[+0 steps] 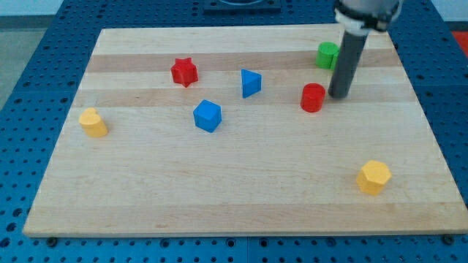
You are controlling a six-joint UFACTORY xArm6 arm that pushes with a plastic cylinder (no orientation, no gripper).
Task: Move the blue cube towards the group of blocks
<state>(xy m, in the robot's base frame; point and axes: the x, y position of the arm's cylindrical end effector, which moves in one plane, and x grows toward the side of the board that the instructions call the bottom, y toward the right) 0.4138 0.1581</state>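
The blue cube [208, 115] sits left of the board's centre. A blue triangular block [251, 82] lies up and to its right, and a red star block [184, 71] up and to its left. A red cylinder [313, 97] stands further to the right. My tip [338, 96] rests on the board just right of the red cylinder, far to the right of the blue cube. A green block [327, 55] stands above the tip, partly behind the rod.
A yellow block [93, 122] sits near the board's left edge. A yellow hexagonal block [374, 177] sits at the lower right. The wooden board [234, 197] lies on a blue perforated table.
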